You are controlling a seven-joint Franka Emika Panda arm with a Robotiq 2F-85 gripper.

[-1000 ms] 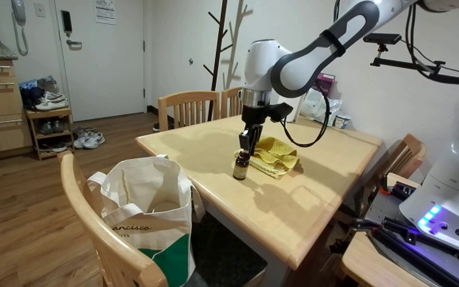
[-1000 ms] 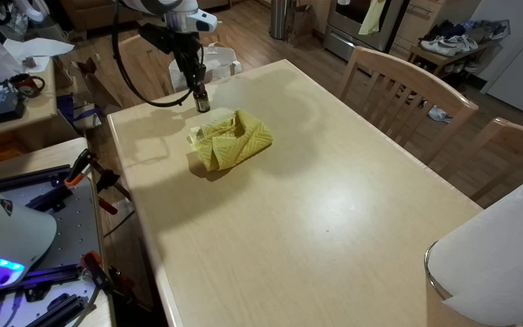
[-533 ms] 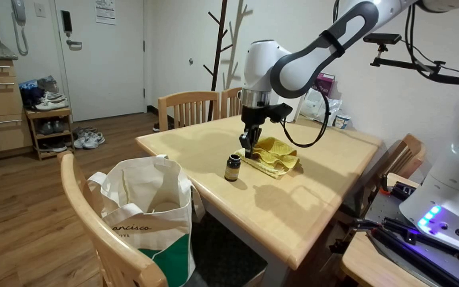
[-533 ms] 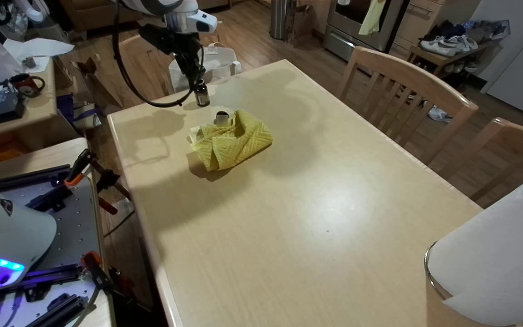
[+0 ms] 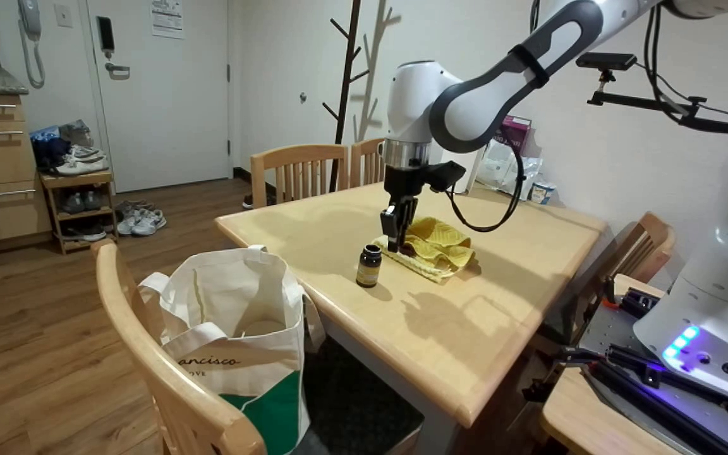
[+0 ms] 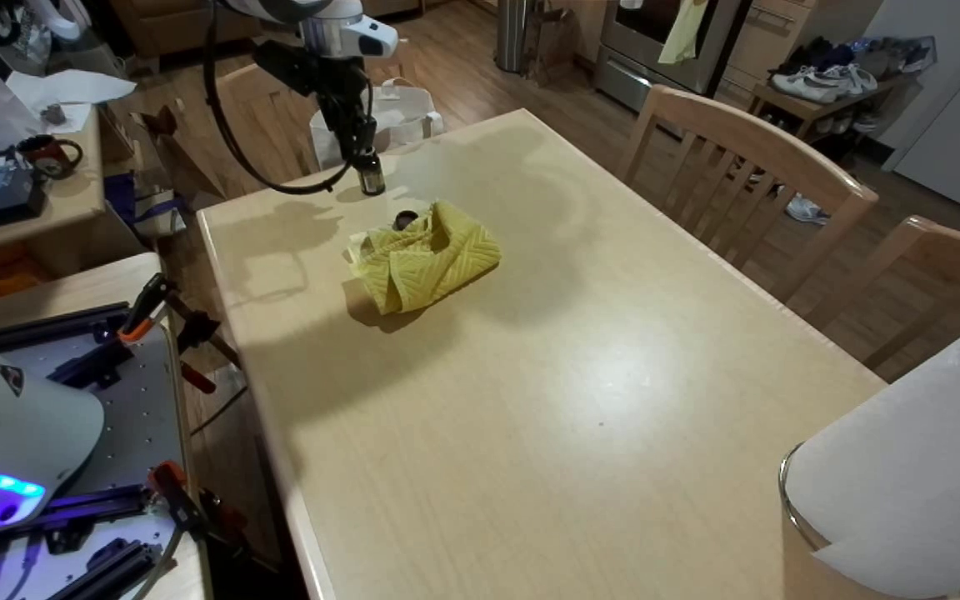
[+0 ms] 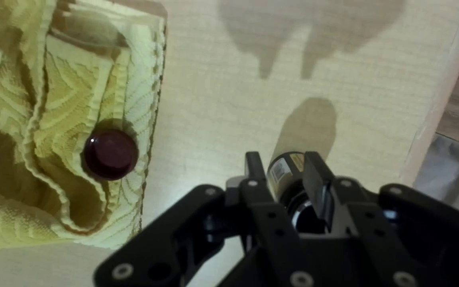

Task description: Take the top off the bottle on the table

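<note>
The small dark bottle [image 5: 369,268] stands upright on the light-wood table [image 5: 307,234] with its mouth uncovered. It also shows in an exterior view [image 6: 372,177], partly behind the gripper, and in the wrist view [image 7: 283,177] behind the fingers. The dark red round top [image 7: 110,154] lies apart from the bottle on the folded yellow cloth; it also shows in an exterior view [image 6: 404,220]. My gripper [image 7: 281,159] points down with its fingers apart and nothing between them. In an exterior view the gripper [image 5: 395,245] hangs between bottle and cloth, clear of the bottle.
The yellow cloth [image 5: 440,249] lies crumpled beside the gripper. A canvas tote bag [image 5: 231,335] sits on a chair at the table edge near the bottle. A white paper roll [image 6: 913,467] stands at a table corner. Wooden chairs [image 6: 747,167] line one side.
One second ago my gripper was at the bottle's top. Then the bottle shifted away with its mouth bare, and the top appeared over the cloth. Now the top rests there; the gripper has barely moved.
</note>
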